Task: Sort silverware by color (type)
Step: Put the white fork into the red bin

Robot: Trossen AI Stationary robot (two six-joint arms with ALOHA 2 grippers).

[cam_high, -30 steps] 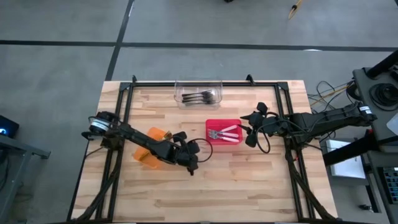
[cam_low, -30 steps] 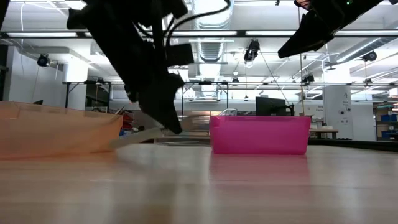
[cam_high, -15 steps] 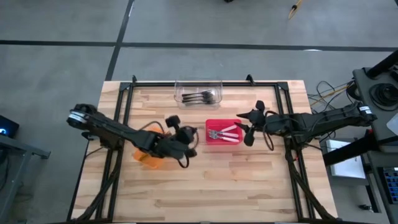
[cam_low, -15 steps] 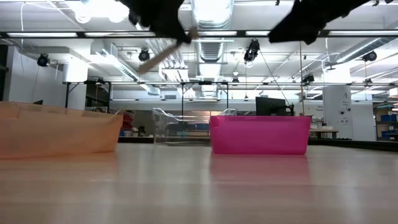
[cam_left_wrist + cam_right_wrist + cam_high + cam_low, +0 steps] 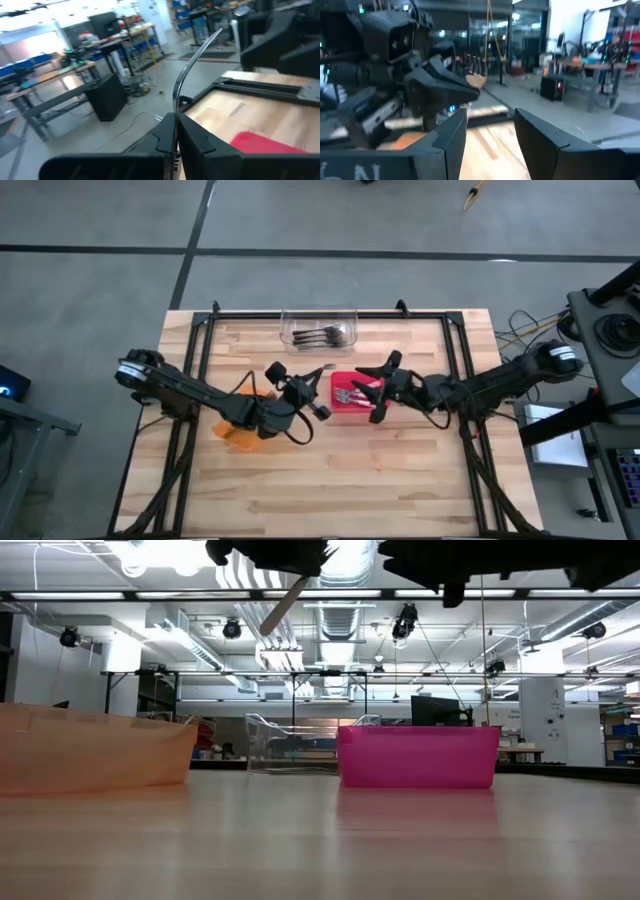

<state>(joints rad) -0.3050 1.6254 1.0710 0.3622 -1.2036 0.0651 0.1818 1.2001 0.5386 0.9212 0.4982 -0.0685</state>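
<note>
A big open robotics lab or workshop: exposed ceiling ducts [image 5: 340, 565] and strip lights [image 5: 210, 595] run overhead, workbenches [image 5: 45, 82] crowded with equipment stand on a grey concrete floor [image 5: 100, 290], and a monitor [image 5: 432, 710] and storage shelves [image 5: 620, 735] show far beyond the wooden table [image 5: 400, 470].

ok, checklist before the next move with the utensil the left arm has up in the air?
1. Left gripper shut on utensil: ok.
2. Utensil held clear of the table: ok.
3. Right gripper open and empty, facing the left one: ok.
4. Utensil colour, hence target bin: cannot tell.
5. Red bin and clear bin each hold utensils; nothing loose on the table: ok.
</note>
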